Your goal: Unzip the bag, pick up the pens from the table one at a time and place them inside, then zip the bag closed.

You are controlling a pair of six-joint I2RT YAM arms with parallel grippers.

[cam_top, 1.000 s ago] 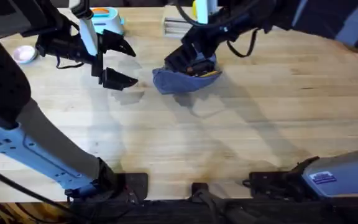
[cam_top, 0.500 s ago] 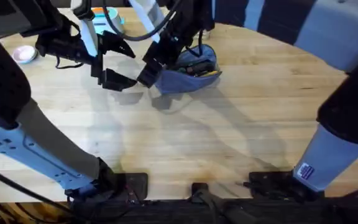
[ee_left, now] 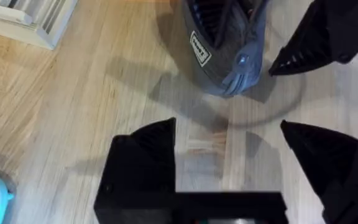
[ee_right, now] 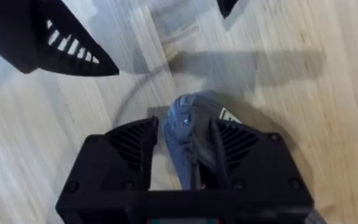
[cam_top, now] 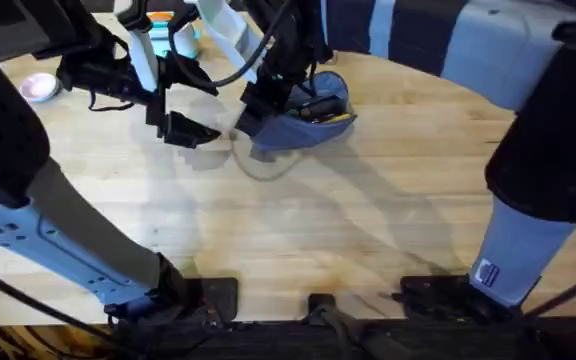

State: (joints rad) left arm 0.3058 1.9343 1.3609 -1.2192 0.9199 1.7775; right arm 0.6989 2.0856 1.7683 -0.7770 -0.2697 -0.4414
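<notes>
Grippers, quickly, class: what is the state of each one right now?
Left gripper: open, holding nothing.
Right gripper: closing on the end of the bag.

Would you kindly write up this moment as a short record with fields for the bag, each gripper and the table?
bag: blue-grey pouch lying on the table, its top gaping open with dark and orange items inside
right gripper: at the pouch's end, fingers either side of the fabric there
left gripper: open, holding nothing, over bare wood just beside that same end of the pouch
table: light wooden planks
zipper state: open along the top
</notes>
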